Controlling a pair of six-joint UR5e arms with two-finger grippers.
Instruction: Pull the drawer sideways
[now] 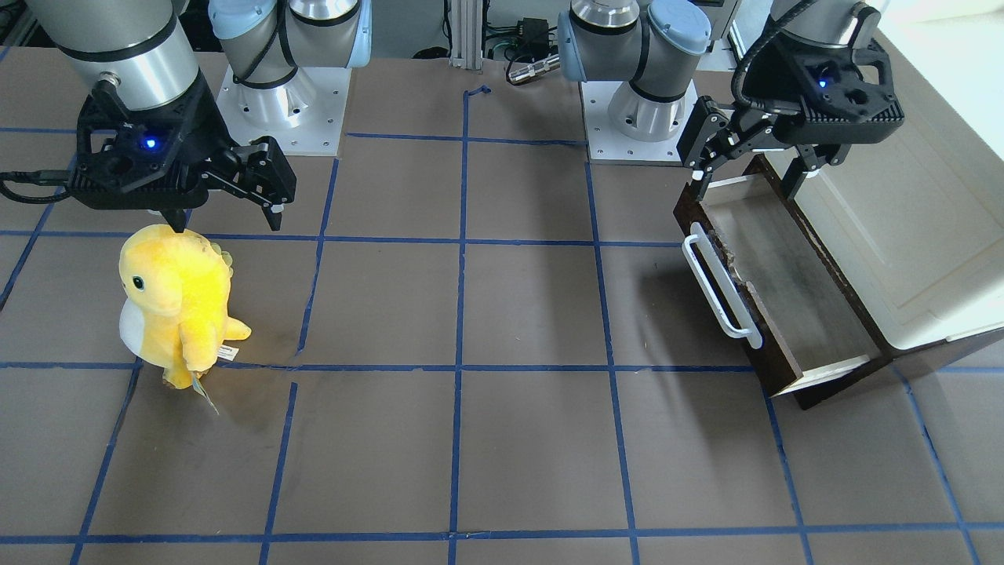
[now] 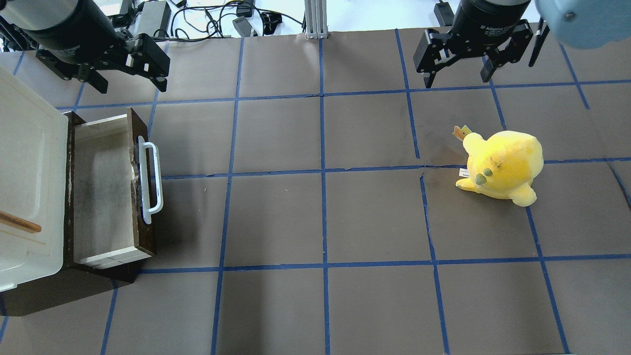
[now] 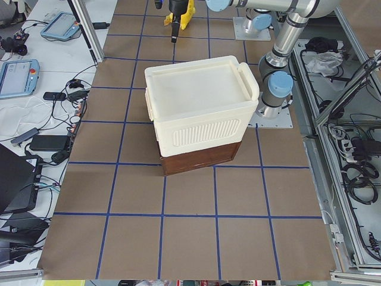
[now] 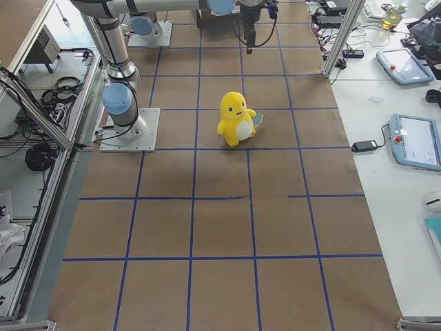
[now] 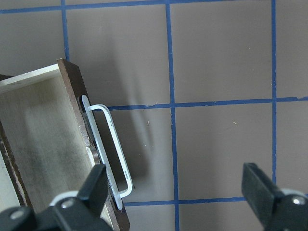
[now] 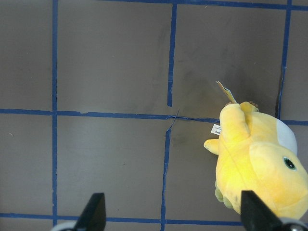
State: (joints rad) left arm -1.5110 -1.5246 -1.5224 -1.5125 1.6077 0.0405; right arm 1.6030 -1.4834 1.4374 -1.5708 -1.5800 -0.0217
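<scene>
On the table (image 2: pixel 315 222), far left, I am counting one drawer (image 2: pixel 103 187), standing open, front facing rightward, long axis near-to-far; one plush toy (image 2: pixel 503 167), far right. Left gripper (image 2: pixel 130 84) and right gripper (image 2: pixel 457 79) are hanging wide open, empty.

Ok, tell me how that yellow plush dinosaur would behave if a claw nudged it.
The yellow plush dinosaur looks soft and stuffed, so it would probably squash rather than resist. It stands upright on small feet, so a nudge would likely tip it over.

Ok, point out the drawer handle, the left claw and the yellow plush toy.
drawer handle (image 2: pixel 157 177), overhead view, middle of white bar.
left claw (image 2: pixel 131 88), overhead view, midway between fingertips.
yellow plush toy (image 2: pixel 503 165), overhead view, top of body.
</scene>
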